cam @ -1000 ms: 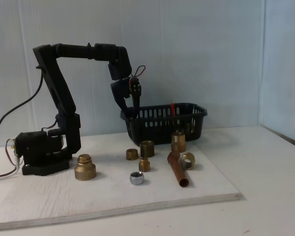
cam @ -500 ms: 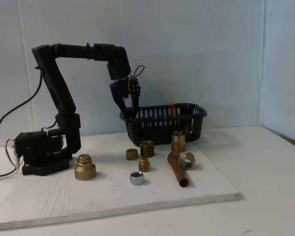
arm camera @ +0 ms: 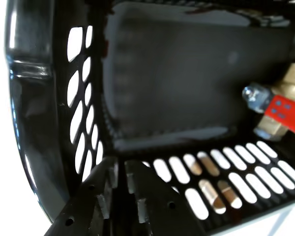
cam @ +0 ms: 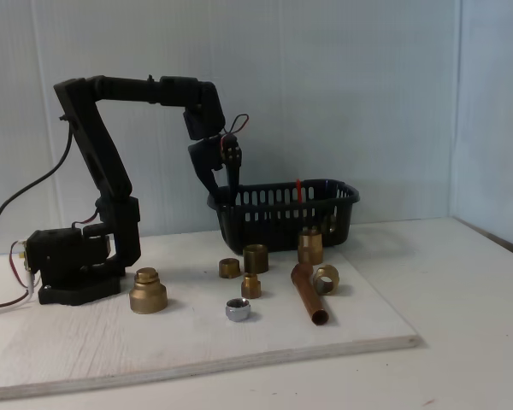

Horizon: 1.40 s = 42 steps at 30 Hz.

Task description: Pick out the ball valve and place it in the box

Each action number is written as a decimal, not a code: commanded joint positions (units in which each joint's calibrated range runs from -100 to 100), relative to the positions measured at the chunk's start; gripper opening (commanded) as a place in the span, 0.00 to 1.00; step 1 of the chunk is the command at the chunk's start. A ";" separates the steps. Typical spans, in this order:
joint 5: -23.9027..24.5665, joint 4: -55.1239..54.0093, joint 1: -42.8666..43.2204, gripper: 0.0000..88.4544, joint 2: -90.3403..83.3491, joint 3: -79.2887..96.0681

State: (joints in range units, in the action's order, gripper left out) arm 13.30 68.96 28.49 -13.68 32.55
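- Your gripper [cam: 227, 200] hangs over the left end of the black slotted basket [cam: 325, 190] in the fixed view, fingertips right around the rim.
- In the wrist view the gripper [arm camera: 122, 173] comes in from the bottom edge, its two jaws nearly together with just a thin slit between them and nothing held, so call it closed and empty.
- The ball valve [arm camera: 281, 109] is already lying on the basket floor, off at the right edge of the wrist view: brass body, silver stem nut, red lever handle across it.
- From the fixed view you only catch a bit of red lever [cam: 299, 190] sticking up above the far rim, toward the basket's right half.
- On the white board [cam: 85, 342] in front of the basket you've got loose brass fittings, like the big one [cam: 147, 290] near the arm base.
- There's also a silver nut [cam: 238, 309] and a copper pipe piece [cam: 309, 294] lying at the right, pointing toward the near edge.
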 commanded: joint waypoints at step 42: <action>-0.16 -1.68 -0.30 0.01 -15.27 5.18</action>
State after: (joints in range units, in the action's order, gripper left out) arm 13.56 66.38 28.57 -28.42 40.17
